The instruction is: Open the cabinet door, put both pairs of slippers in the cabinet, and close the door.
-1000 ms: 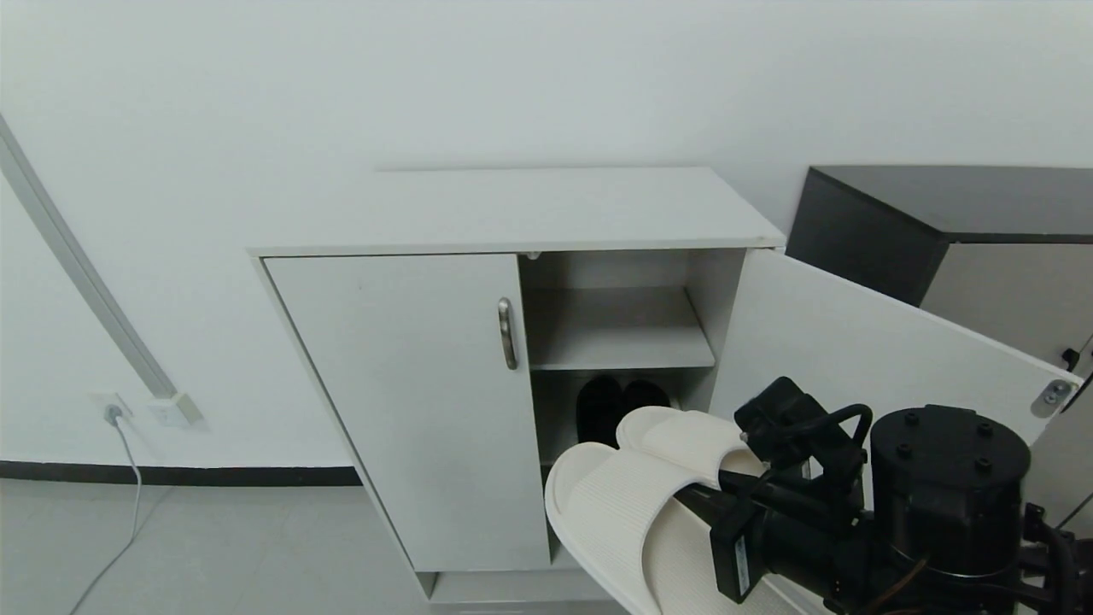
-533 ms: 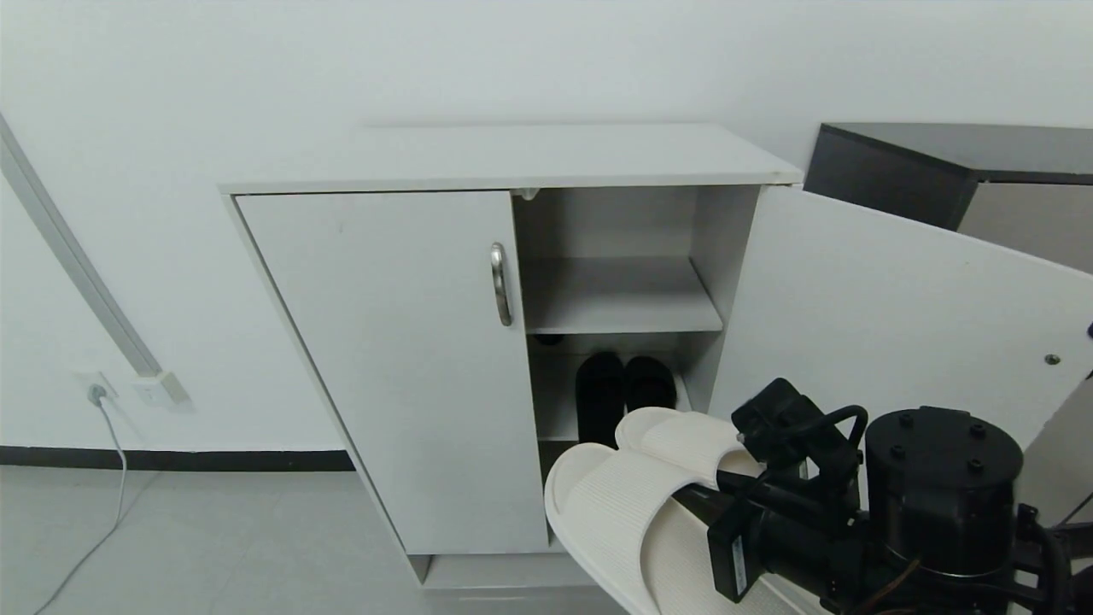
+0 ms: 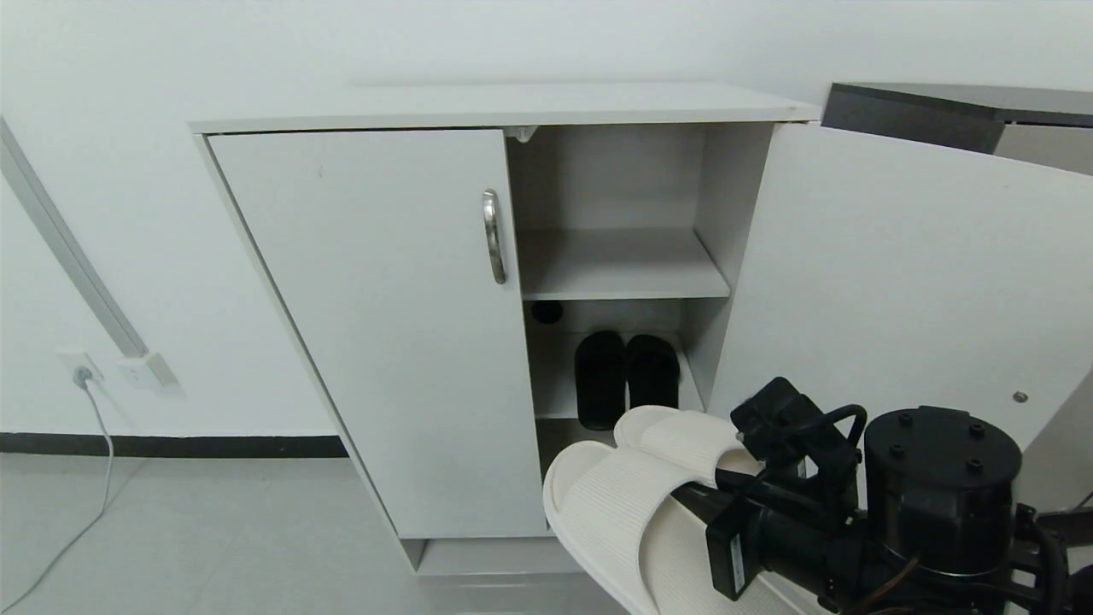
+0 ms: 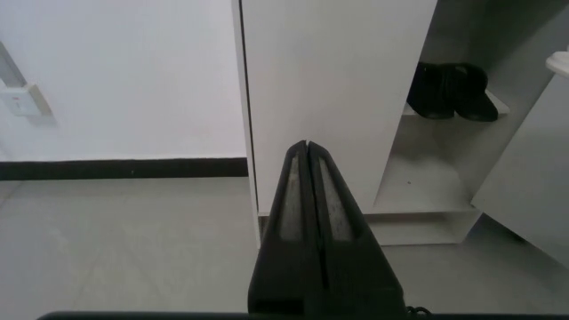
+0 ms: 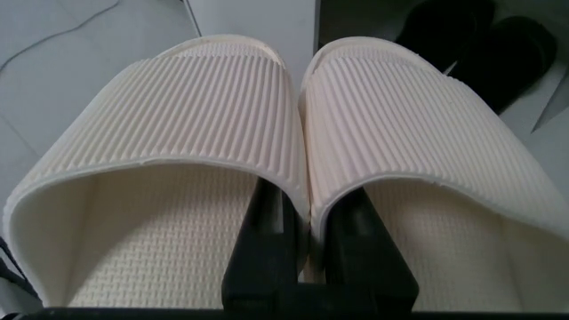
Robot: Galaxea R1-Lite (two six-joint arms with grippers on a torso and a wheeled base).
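the cream slippers [image 3: 628, 512] are held as a pair, side by side with toes forward. they are in front of the open right half of the cabinet [image 3: 512, 101], near its opening but not yet inside. the right gripper [image 5: 300, 233] has one finger in each slipper and pinches their two touching inner walls together, so the pair juts out ahead of the wrist. the black slippers [image 3: 628, 376] already sit side by side on the middle shelf [image 3: 555, 389], beyond the cream toes. the right door [image 3: 897, 273] stands swung wide and the left door [image 3: 376, 325] is shut. by my reading, the door opening and one pair are done. placing this pair, letting go and closing the door remain. the left gripper [image 4: 307, 200] hangs low before the left door, its fingers pressed together on nothing.
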